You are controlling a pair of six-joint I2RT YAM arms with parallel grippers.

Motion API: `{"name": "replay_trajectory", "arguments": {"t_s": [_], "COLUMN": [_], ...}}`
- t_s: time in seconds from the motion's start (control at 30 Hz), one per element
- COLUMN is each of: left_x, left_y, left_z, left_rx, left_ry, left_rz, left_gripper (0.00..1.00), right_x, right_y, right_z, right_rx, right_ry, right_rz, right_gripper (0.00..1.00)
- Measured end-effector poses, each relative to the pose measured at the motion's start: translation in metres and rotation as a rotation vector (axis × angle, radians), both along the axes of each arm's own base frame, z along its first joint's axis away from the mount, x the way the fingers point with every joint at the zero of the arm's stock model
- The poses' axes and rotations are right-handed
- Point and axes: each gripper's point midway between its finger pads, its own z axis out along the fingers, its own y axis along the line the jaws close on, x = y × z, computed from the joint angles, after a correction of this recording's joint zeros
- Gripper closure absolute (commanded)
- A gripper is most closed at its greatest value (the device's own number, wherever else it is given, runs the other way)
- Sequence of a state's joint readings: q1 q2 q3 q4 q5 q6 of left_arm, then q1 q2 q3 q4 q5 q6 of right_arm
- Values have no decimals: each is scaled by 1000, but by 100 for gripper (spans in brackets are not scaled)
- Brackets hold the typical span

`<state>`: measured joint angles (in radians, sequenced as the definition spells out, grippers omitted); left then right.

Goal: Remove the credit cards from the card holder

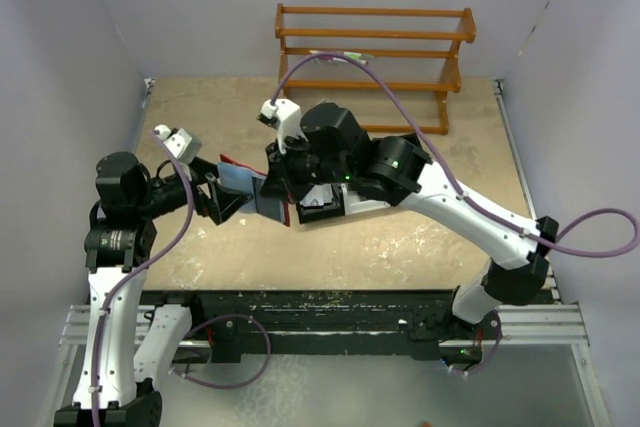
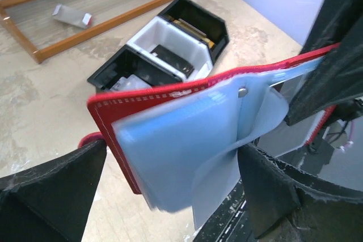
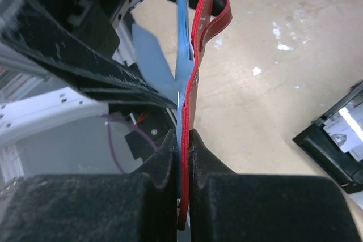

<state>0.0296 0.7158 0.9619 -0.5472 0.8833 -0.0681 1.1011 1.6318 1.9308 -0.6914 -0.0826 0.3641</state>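
red card holder [image 2: 105, 117], seemingly unfolded, in right fingers [image 3: 255, 208].

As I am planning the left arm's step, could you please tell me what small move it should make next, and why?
Probably close the left gripper on the free edge of the light-blue inner flap. Its jaws stand wide on either side of it, while the right gripper clamps the red card holder in the air, so a pinch there could start drawing the contents out.
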Motion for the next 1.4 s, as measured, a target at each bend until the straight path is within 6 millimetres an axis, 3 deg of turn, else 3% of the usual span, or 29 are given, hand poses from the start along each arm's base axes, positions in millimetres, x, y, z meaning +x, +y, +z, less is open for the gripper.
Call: {"name": "replay_trajectory", "arguments": {"t_s": [0.1, 0.27, 0.43, 0.5, 0.6, 0.63, 0.77, 0.9, 0.97, 1.13, 1.2, 1.23, 1.4], "left_x": [-11, -36, -44, -46, -48, -48, -50, -50, -49, -50, -51, -52, -57], "left_y": [-8, -28, -34, -35, -37, -38, -41, -42, -41, -41, -40, -40, -41], "left_z": [13, 37, 47, 52, 63, 66, 69, 72, 71, 76, 77, 78, 80], "left_rx": [-31, -143, -204, -223, -269, -290, -358, -381, -380, -354, -342, -337, -317], "left_ry": [0, 54, 112, 126, 146, 154, 210, 244, 254, 244, 234, 228, 208], "left_rz": [-65, -249, -308, -308, -314, -316, -333, -339, -337, -338, -338, -339, -367], "left_gripper": [1, 0, 4, 19, 66, 77, 83, 86, 87, 89, 90, 90, 90], "right_x": [-9, -22, -16, -11, -6, -5, -6, -6, -5, 2, 10, 16, 34], "right_y": [-11, -31, -44, -47, -48, -48, -45, -44, -44, -53, -62, -68, -83], "right_z": [3, 26, 44, 46, 45, 44, 44, 46, 45, 39, 34, 31, 21], "right_rx": [60, 207, 328, 362, 392, 400, 428, 444, 444, 433, 418, 406, 361], "right_ry": [24, 45, 36, 44, 67, 74, 93, 102, 103, 106, 100, 89, 42], "right_rz": [67, 167, 196, 191, 191, 191, 209, 215, 215, 231, 230, 223, 195], "right_gripper": [100, 100, 100, 100, 100, 100, 99, 90, 79, 21, 5, 0, 1]}}
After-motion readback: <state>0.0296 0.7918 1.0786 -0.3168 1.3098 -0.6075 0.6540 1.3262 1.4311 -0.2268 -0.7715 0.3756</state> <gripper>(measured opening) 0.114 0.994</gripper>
